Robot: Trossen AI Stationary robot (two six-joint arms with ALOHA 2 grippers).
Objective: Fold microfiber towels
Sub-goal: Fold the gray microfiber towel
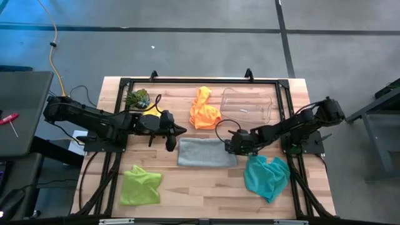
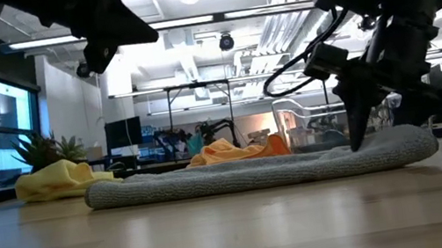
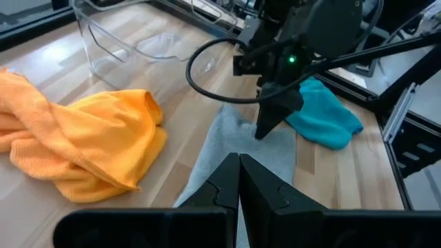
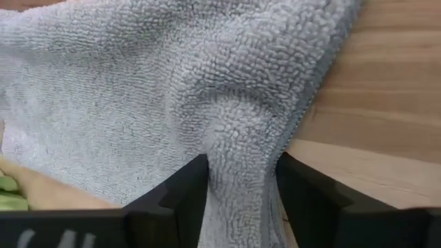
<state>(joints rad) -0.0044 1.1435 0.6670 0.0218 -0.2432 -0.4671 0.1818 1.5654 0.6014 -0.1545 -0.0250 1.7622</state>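
Five towels lie on a wooden table (image 1: 206, 181) in a bright workshop.

Bright overhead ceiling lights, glare in the low view, soft faint shadows, blurred near tabletop foreground.

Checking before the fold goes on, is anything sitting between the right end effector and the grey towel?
Nothing visible does. The right end effector is already down on the grey towel near its right edge, with a ridge of cloth bunched between its fingers. The orange towel and teal towel lie apart from it.
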